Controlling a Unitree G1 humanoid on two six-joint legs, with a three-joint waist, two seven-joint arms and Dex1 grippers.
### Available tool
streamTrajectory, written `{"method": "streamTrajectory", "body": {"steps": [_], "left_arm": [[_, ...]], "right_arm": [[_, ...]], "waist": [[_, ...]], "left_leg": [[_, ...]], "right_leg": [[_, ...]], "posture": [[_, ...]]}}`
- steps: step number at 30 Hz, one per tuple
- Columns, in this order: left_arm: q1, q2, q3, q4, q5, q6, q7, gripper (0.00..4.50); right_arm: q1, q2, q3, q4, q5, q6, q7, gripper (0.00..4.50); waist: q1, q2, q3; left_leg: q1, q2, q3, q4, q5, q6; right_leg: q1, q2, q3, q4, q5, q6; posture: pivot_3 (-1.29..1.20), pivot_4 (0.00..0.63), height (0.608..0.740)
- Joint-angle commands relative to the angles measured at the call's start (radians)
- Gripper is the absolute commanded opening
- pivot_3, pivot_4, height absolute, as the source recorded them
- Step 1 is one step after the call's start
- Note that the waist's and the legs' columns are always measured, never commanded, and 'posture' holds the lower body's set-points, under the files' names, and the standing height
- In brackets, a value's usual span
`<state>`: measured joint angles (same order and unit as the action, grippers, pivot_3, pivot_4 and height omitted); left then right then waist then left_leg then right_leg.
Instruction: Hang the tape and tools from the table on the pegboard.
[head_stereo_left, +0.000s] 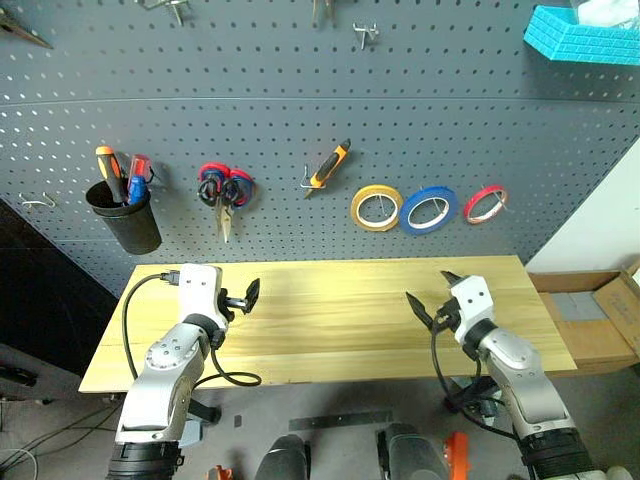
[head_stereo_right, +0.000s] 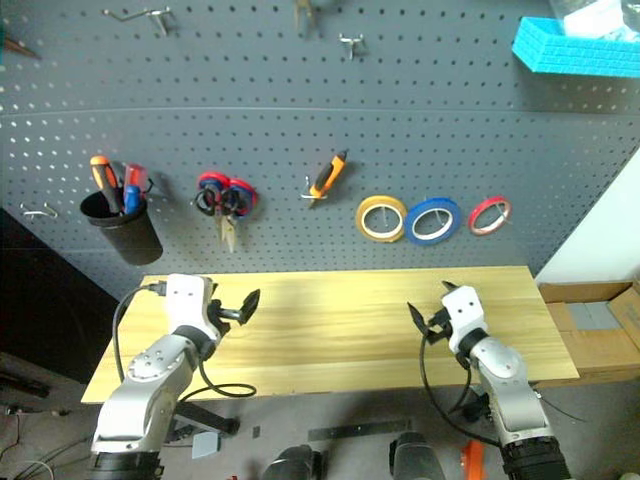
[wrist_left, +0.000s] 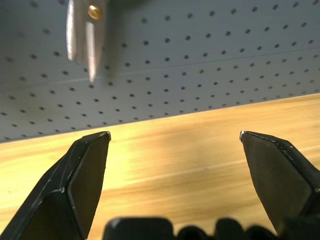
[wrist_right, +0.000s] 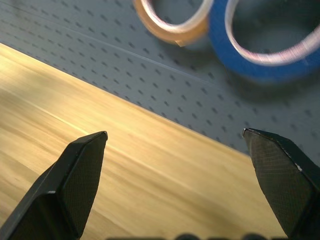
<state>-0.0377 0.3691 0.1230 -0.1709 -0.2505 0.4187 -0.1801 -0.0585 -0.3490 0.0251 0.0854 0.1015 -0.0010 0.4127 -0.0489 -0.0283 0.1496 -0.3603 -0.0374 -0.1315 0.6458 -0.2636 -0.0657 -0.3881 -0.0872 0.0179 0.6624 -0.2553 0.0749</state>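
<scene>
**Both pincers spread above the table, tape and utility knife on the pegboard**

The left pincer (head_stereo_left: 243, 297) hangs over the left part of the table (head_stereo_left: 340, 320), its two black fingers spread apart with nothing between them. The right pincer (head_stereo_left: 432, 297) hangs over the right part, fingers likewise apart and holding nothing. Both point toward the pegboard (head_stereo_left: 300, 120).

On the pegboard the blue tape (head_stereo_left: 429, 209) hangs on a hook, between a yellow roll (head_stereo_left: 376, 207) and a small red roll (head_stereo_left: 485, 203). Left of these, the orange-and-black utility knife hangs tilted on a hook. Further left hang the red-and-blue scissors (head_stereo_left: 224, 190), and beyond them a black cup (head_stereo_left: 127, 220) holds screwdrivers (head_stereo_left: 122, 175). A turquoise basket (head_stereo_left: 585, 35) sits at the upper right.
</scene>
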Motion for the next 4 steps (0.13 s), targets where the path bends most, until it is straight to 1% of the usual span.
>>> {"method": "streamTrajectory", "body": {"steps": [1,4], "left_arm": [[0.006,-0.018,0.004,0.009,0.055,-0.040,0.038,4.47],[0.011,-0.024,-0.004,0.025,0.087,-0.047,0.044,4.47]], "right_arm": [[0.004,-0.013,-0.081,0.050,0.042,-0.037,0.005,4.50],[0.000,-0.015,-0.149,0.096,0.081,-0.010,-0.015,4.50]], "waist": [[0.001,0.002,-0.003],[0.003,0.002,-0.003]], "left_leg": [[0.000,0.000,0.000,0.000,0.000,0.000],[0.000,0.000,0.000,0.000,0.000,0.000]], "right_leg": [[0.000,0.000,0.000,0.000,0.000,0.000],[0.000,0.000,0.000,0.000,0.000,0.000]], "posture": [[-0.01,0.089,0.740],[-0.01,0.099,0.740]]}}
